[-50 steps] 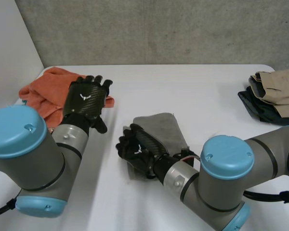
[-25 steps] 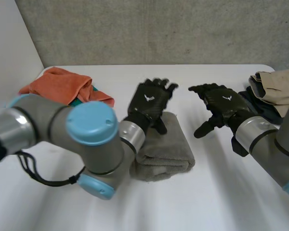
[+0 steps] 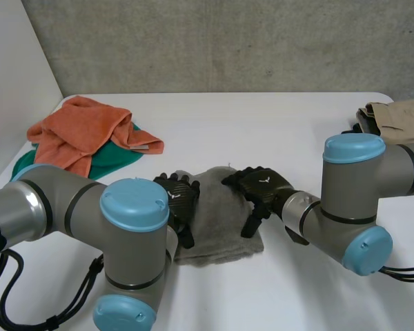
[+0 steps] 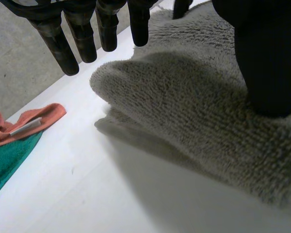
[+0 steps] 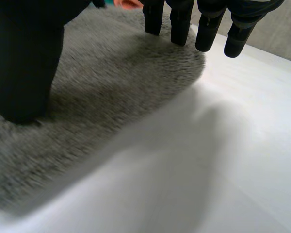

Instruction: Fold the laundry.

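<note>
Bright, diffuse light falls from overhead on the white table point(image 3: 262, 124) — evenly lit out to its far edge. The grey towel point(image 4: 184, 107) throws a soft-edged shadow just under its fold.

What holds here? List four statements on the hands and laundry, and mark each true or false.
1. The left hand and right hand both rest on the grey towel. True.
2. The orange towel lies on the grey towel. False: it lies apart, over a green cloth.
3. The left hand's fingers curl round the grey towel. False: they are straight.
4. A beige pile sits on the right. True.
</note>
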### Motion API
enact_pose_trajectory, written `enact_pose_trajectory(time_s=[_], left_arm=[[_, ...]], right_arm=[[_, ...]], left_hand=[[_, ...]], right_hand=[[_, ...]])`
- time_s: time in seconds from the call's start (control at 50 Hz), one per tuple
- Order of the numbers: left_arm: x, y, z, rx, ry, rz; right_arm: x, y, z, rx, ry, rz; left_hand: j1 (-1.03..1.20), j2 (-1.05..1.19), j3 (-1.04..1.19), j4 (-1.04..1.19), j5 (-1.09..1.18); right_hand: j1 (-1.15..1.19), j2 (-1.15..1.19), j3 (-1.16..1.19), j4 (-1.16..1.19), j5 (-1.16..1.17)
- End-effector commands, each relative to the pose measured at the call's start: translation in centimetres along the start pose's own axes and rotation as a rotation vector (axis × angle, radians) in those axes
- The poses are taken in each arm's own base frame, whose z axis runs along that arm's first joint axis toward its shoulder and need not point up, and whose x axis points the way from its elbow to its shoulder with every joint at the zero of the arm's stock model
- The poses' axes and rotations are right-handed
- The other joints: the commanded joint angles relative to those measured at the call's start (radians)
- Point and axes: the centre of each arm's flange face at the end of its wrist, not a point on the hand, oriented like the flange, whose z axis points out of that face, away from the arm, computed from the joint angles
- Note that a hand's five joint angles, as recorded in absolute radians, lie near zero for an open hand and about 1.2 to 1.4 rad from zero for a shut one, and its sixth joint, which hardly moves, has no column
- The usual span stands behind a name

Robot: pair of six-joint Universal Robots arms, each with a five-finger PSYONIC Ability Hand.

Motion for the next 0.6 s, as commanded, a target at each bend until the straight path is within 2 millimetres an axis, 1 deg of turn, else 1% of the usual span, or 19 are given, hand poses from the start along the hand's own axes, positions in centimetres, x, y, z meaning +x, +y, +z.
enact_pose_trajectory(time_s=[0.02, 0.04, 0.06, 0.1, 0.12, 0.14, 0.16, 0.18, 0.2, 0.22, 0.24, 0.28, 0.3, 0.32, 0.34, 0.36, 0.4, 0.48, 0.6], left_arm=[[-1.1, -0.5, 0.3, 0.008, -0.011, -0.017], [-1.3, -0.8, 0.3, 0.017, -0.018, -0.023], [-2.0, -2.0, 0.0, 0.051, -0.028, -0.036], [-2.5, -3.5, -0.4, 0.098, -0.023, -0.050], [-2.7, -4.2, -0.6, 0.122, -0.013, -0.056], [-3.0, -5.6, -1.0, 0.175, 0.020, -0.064], [-3.2, -6.2, -1.1, 0.201, 0.036, -0.070], [-3.6, -6.9, -1.3, 0.226, 0.053, -0.076], [-4.6, -8.2, -1.5, 0.275, 0.084, -0.085], [-5.2, -8.8, -1.7, 0.301, 0.104, -0.088], [-5.5, -9.2, -1.8, 0.317, 0.120, -0.088], [-6.2, -10.2, -2.2, 0.366, 0.206, -0.087], [-6.1, -10.4, -2.3, 0.380, 0.244, -0.087], [-6.1, -10.5, -2.6, 0.388, 0.284, -0.088], [-6.0, -10.6, -2.8, 0.393, 0.325, -0.088], [-5.7, -10.6, -3.2, 0.391, 0.407, -0.095], [-5.6, -10.6, -3.7, 0.382, 0.481, -0.107], [-6.4, -10.5, -4.2, 0.354, 0.576, -0.135], [-6.5, -10.6, -4.3, 0.353, 0.582, -0.139]], right_arm=[[1.1, -1.1, -0.8, -0.023, 0.133, -0.202], [1.1, -1.4, -1.1, -0.018, 0.137, -0.215], [1.0, -1.6, -1.4, -0.014, 0.142, -0.225], [0.5, -2.4, -2.4, 0.017, 0.150, -0.240], [0.4, -2.6, -2.6, 0.030, 0.153, -0.244], [0.3, -2.8, -2.9, 0.046, 0.158, -0.248], [0.2, -3.0, -3.2, 0.061, 0.160, -0.252], [-0.5, -3.1, -4.0, 0.092, 0.159, -0.263], [-0.9, -3.1, -4.4, 0.106, 0.158, -0.269], [-1.4, -3.1, -4.9, 0.122, 0.154, -0.277], [-2.5, -2.7, -5.7, 0.145, 0.138, -0.296], [-3.7, -1.9, -6.3, 0.158, 0.119, -0.316], [-4.3, -1.5, -6.4, 0.162, 0.110, -0.322], [-5.2, -0.3, -6.6, 0.163, 0.093, -0.331], [-5.6, 0.2, -6.7, 0.164, 0.084, -0.334], [-6.0, 0.7, -6.8, 0.164, 0.077, -0.336], [-6.8, 1.9, -7.0, 0.167, 0.060, -0.344], [-7.2, 3.7, -6.3, 0.168, 0.051, -0.350], [-7.3, 4.4, -4.8, 0.209, 0.056, -0.360]], left_hand=[[-0.001, -0.014, -0.021, -0.011, -0.031], [-0.001, -0.014, -0.021, -0.011, -0.031], [-0.001, -0.014, -0.021, -0.011, -0.031], [-0.006, -0.020, -0.027, -0.017, -0.037], [-0.006, -0.020, -0.027, -0.017, -0.037], [-0.001, -0.015, -0.021, -0.011, -0.031], [0.002, -0.012, -0.018, -0.008, -0.028], [0.008, -0.006, -0.012, -0.002, -0.022], [0.020, 0.006, -0.001, 0.009, -0.010], [0.020, 0.006, -0.001, 0.009, -0.010], [0.023, 0.009, 0.002, 0.012, -0.007], [0.026, 0.012, 0.005, 0.015, -0.004], [0.029, 0.015, 0.008, 0.018, -0.001], [0.029, 0.015, 0.008, 0.018, -0.001], [0.035, 0.021, 0.014, 0.024, 0.004], [0.040, 0.027, 0.020, 0.030, 0.010], [0.041, 0.027, 0.020, 0.030, 0.010], [0.041, 0.027, 0.020, 0.030, 0.010], [0.041, 0.027, 0.020, 0.030, 0.010]], right_hand=[[-0.051, -0.044, -0.042, -0.044, -0.048], [-0.051, -0.044, -0.042, -0.044, -0.048], [-0.051, -0.044, -0.042, -0.044, -0.048], [-0.051, -0.044, -0.042, -0.044, -0.048], [-0.051, -0.044, -0.042, -0.044, -0.048], [-0.051, -0.044, -0.042, -0.044, -0.048], [-0.051, -0.044, -0.042, -0.044, -0.048], [-0.051, -0.044, -0.042, -0.044, -0.048], [-0.051, -0.044, -0.042, -0.044, -0.048], [-0.051, -0.044, -0.042, -0.044, -0.048], [-0.051, -0.044, -0.042, -0.044, -0.048], [-0.051, -0.044, -0.042, -0.044, -0.048], [-0.051, -0.044, -0.042, -0.044, -0.048], [-0.051, -0.044, -0.042, -0.044, -0.048], [-0.051, -0.044, -0.042, -0.044, -0.048], [-0.051, -0.044, -0.042, -0.044, -0.048], [-0.051, -0.044, -0.042, -0.044, -0.048], [-0.051, -0.044, -0.042, -0.044, -0.048], [-0.051, -0.044, -0.042, -0.044, -0.048]])
